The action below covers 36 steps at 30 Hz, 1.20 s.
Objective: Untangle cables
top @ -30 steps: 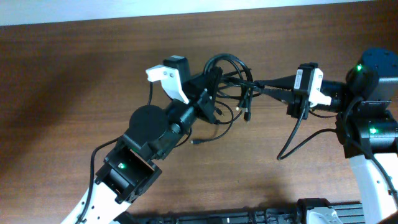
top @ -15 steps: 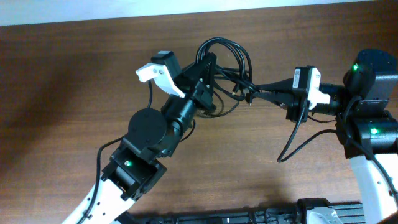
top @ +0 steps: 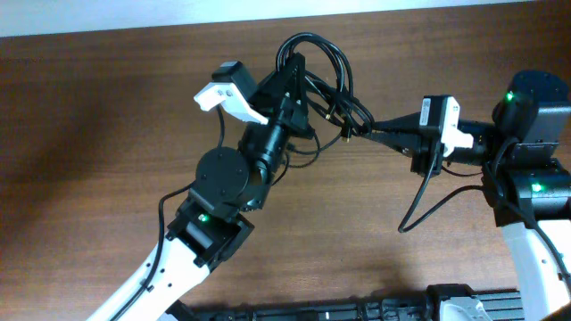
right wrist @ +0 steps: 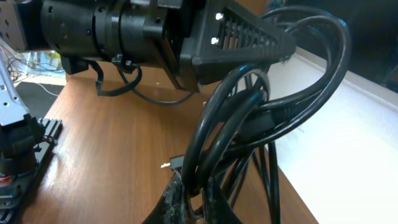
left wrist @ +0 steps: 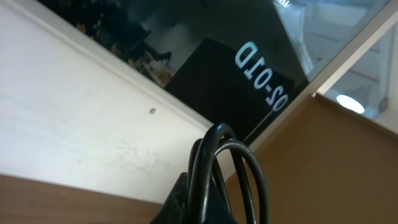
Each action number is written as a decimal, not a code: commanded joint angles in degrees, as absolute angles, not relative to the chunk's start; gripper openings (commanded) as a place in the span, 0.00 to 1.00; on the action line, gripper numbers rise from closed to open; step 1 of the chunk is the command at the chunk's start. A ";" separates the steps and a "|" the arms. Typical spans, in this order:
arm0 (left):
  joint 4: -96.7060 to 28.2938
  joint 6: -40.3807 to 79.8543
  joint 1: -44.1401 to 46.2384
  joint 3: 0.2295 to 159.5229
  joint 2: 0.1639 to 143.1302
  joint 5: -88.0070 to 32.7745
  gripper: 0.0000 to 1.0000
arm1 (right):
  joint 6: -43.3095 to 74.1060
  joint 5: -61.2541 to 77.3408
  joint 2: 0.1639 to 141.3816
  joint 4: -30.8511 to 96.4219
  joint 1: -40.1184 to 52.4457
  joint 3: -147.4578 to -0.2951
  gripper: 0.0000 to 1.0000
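Note:
The cables (top: 323,78) are a knot of thin black cords hanging between my two grippers above the brown table (top: 107,116). My left gripper (top: 294,71) is shut on a loop at the bundle's left side, near the table's far edge. In the left wrist view the looped cables (left wrist: 214,165) rise out of the shut left gripper (left wrist: 200,205). My right gripper (top: 364,131) is shut on strands at the bundle's right end. In the right wrist view the cables (right wrist: 249,112) arch from the right gripper (right wrist: 196,198) toward the left gripper (right wrist: 249,40). A small metal plug (top: 343,135) dangles below.
A white wall strip (top: 134,13) runs along the table's far edge, close behind the bundle. The right arm's own thick wire (top: 417,201) loops down over the table. A black rail (top: 357,312) lies along the front edge.
My left gripper has swung toward the far edge and risen, carrying its loop with it. The bundle still hangs above the table. The right gripper has barely moved.

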<state>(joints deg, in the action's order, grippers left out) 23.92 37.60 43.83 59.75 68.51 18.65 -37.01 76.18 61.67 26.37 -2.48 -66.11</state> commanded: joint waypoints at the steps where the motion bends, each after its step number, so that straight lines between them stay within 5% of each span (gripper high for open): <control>1: 26.59 43.00 42.63 61.23 69.73 21.65 0.00 | -36.36 81.08 61.12 27.27 -2.59 -65.91 0.04; 9: 26.35 44.05 46.50 61.23 71.07 16.08 0.00 | -36.34 77.03 61.10 25.76 -2.66 -65.91 0.04; 23: 30.85 42.59 46.26 61.23 70.89 23.03 0.00 | -36.32 70.52 61.12 30.30 -2.66 -65.91 0.04; 29: 30.04 36.77 46.24 61.23 69.71 22.94 0.00 | -24.73 45.98 61.12 32.14 -2.68 -65.91 0.31; 36: 28.88 26.48 46.24 61.23 69.45 17.89 0.00 | -21.98 43.16 60.38 30.81 -2.66 -65.91 0.41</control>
